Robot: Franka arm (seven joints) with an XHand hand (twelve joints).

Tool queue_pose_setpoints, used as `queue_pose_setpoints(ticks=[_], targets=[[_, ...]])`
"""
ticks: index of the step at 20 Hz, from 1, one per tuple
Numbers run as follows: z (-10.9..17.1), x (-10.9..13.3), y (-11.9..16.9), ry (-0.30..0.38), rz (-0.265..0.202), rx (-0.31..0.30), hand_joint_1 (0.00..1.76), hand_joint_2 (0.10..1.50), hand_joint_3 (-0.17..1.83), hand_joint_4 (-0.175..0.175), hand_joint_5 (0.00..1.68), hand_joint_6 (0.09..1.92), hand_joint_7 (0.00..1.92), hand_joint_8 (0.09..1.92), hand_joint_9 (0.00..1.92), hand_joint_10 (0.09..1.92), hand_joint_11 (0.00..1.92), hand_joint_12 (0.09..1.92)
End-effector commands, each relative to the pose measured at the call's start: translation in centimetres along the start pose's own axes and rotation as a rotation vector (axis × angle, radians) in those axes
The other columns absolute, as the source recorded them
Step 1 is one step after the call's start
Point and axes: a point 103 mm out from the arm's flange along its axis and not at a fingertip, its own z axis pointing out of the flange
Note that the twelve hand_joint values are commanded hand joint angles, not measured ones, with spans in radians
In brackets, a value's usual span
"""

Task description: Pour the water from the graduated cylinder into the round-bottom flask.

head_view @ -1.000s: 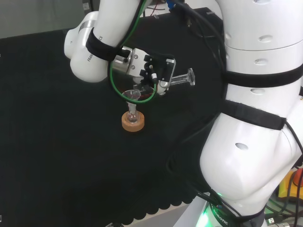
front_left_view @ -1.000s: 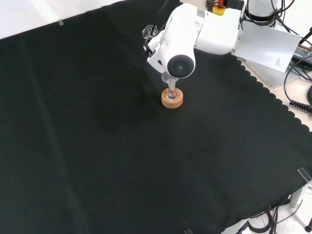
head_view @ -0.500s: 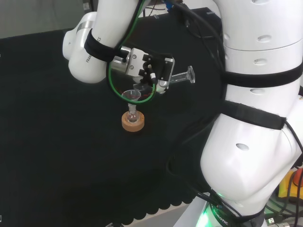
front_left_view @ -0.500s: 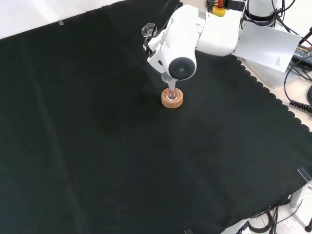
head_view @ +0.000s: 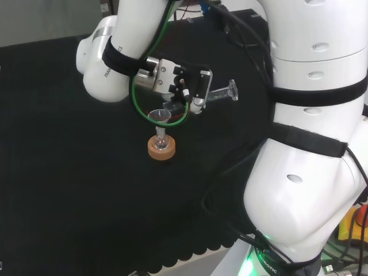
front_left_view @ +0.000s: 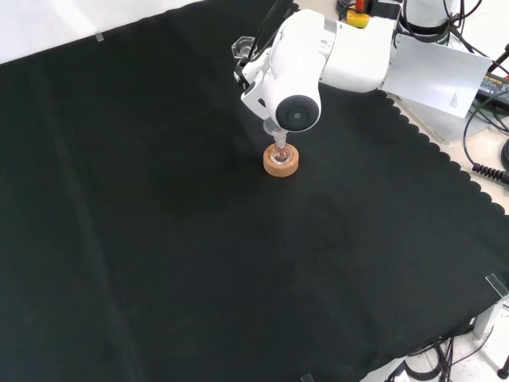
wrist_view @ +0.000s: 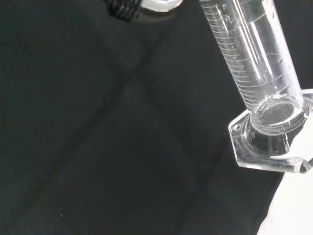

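In the head view you see the hand (head_view: 185, 86) curled round the graduated cylinder (head_view: 218, 95), holding it tipped close to level — its hexagonal foot (head_view: 232, 91) points toward the view's right, and its mouth end shows to the left of the fingers. Just below the hand stands a small glass funnel (head_view: 159, 117), seated in the neck of the round-bottom flask (head_view: 161, 140). The flask rests upright in a cork ring (head_view: 161, 148) on the black cloth (head_view: 69, 190).

In the front view the arm's white link with its round grey cap (front_left_view: 295, 113) stands before the hand. You can make out the cylinder's foot (front_left_view: 241, 49) at the link's upper left, and the flask (front_left_view: 280, 154) on the cork ring (front_left_view: 281, 161) directly below the cap.

In the wrist view the cylinder (wrist_view: 254, 63) is close and large — its printed scale runs along the tube, and its clear foot (wrist_view: 266, 147) lies over the cloth. You cannot tell from these views whether water remains in the tube.
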Motion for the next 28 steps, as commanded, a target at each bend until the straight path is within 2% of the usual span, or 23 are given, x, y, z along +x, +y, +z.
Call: queue_pose_setpoints(ticks=[1, 9, 14, 24, 28], targets=[[0.2, -0.3, 0.0, -0.003, 0.001, 0.001, 1.16, 0.90, 0.44, -0.175, 1.01, 1.04, 1.36, 0.20, 1.51, 0.09, 1.37, 0.65], [-0.7, 0.5, 0.0, -0.001, -0.002, 0.012, 1.16, 0.90, 0.44, -0.175, 1.01, 1.03, 1.36, 0.20, 1.51, 0.09, 1.37, 0.65], [-1.5, 0.8, -0.1, 0.018, 0.005, -0.010, 1.16, 0.90, 0.44, -0.175, 1.01, 1.03, 1.36, 0.19, 1.51, 0.09, 1.37, 0.64], [-0.6, -0.8, 0.0, 0.145, -0.033, -0.072, 1.16, 0.90, 0.44, -0.175, 1.01, 1.03, 1.36, 0.19, 1.51, 0.09, 1.37, 0.64], [-0.2, -1.5, 0.0, 0.234, -0.044, -0.104, 1.16, 0.90, 0.44, -0.175, 1.01, 1.04, 1.36, 0.19, 1.51, 0.09, 1.37, 0.64]])
